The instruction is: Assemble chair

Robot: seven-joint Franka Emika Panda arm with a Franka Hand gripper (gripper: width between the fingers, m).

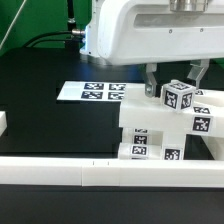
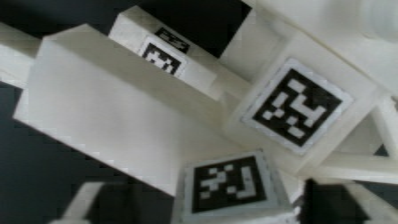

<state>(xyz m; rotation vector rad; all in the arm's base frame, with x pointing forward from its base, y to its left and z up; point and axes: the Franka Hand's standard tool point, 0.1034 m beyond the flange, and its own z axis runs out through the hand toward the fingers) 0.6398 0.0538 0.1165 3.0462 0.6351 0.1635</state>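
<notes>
The chair parts (image 1: 150,130) are glossy white tagged blocks, stacked together at the exterior view's right. A small tagged cube (image 1: 180,97) sits on top of them. My gripper (image 1: 174,80) hangs just over this cube, with a finger on each side of it. In the wrist view the cube (image 2: 231,185) lies between the fingers (image 2: 80,205) with a gap on each side. The gripper (image 2: 214,208) is open. A large white block (image 2: 125,90) and a tagged piece (image 2: 294,105) lie beyond the cube.
The marker board (image 1: 92,92) lies flat on the black table behind the parts. A long plain white rail (image 1: 90,176) runs along the front edge. A white piece (image 1: 3,125) shows at the exterior view's left edge.
</notes>
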